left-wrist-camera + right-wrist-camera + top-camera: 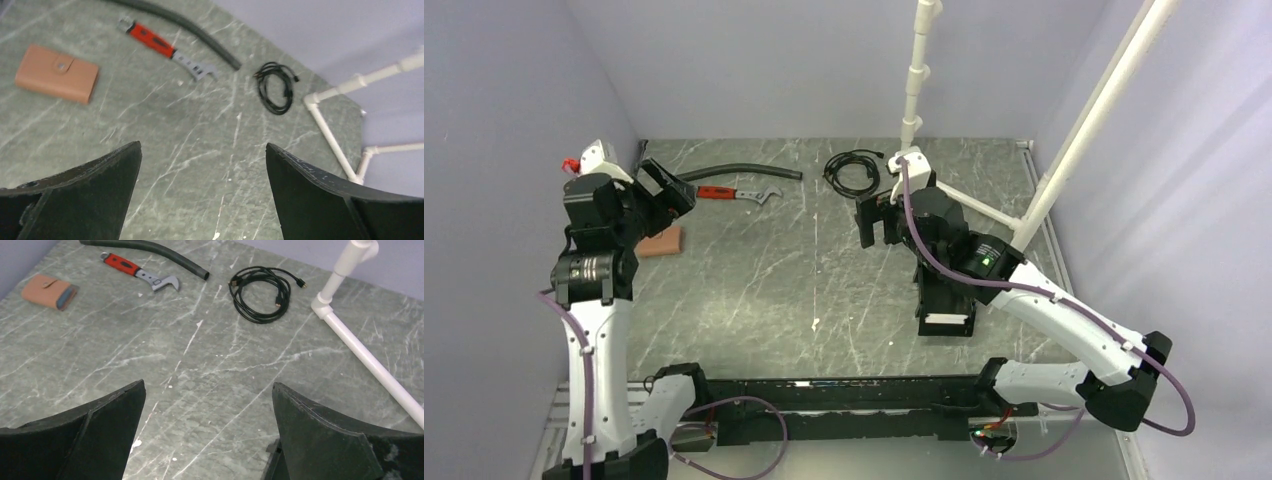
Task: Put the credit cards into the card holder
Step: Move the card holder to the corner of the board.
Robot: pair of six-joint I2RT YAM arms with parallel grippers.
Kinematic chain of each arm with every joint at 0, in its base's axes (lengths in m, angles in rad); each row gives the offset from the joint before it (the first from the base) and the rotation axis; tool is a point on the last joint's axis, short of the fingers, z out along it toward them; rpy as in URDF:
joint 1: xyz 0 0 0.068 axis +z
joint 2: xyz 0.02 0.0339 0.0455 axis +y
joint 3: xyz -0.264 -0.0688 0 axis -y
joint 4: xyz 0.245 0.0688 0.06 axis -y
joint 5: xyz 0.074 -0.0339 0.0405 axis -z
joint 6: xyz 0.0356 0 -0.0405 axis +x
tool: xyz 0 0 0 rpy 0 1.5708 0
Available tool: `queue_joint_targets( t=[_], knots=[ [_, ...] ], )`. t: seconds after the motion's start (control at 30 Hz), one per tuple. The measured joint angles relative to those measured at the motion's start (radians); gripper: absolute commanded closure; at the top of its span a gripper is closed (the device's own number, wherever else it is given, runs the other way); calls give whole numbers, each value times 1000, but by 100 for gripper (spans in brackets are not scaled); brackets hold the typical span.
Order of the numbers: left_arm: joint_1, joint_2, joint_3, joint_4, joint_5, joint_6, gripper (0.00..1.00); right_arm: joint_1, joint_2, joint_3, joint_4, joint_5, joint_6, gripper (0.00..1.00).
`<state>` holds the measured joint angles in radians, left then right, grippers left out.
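We see both tools spread wide and holding nothing: the left tool (202,146) hangs over the far left corner of the counter (754,290), near the tan card holder, and the right tool (208,384) above its middle. A black object (927,306) lies toward the right edge, partly under the right arm. A pale strip (946,318) sits at its near end; we cannot tell whether it is a card.

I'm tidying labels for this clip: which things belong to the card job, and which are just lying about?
Job: tan card holder, near the left tool; pale strip at the near end of the black object under the right arm, possibly a card. No other cards show.
Lying about: red-handled wrench; black hose; coiled cable; white pipe frame.
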<state>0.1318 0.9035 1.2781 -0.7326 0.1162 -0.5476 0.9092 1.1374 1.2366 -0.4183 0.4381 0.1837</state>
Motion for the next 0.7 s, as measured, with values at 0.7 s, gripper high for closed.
queue_joint_targets(
  t=[0.7],
  knots=[
    [234,742,38,24,-316,-181,1,-225,48,-151,-6,-306,83,0]
  ],
)
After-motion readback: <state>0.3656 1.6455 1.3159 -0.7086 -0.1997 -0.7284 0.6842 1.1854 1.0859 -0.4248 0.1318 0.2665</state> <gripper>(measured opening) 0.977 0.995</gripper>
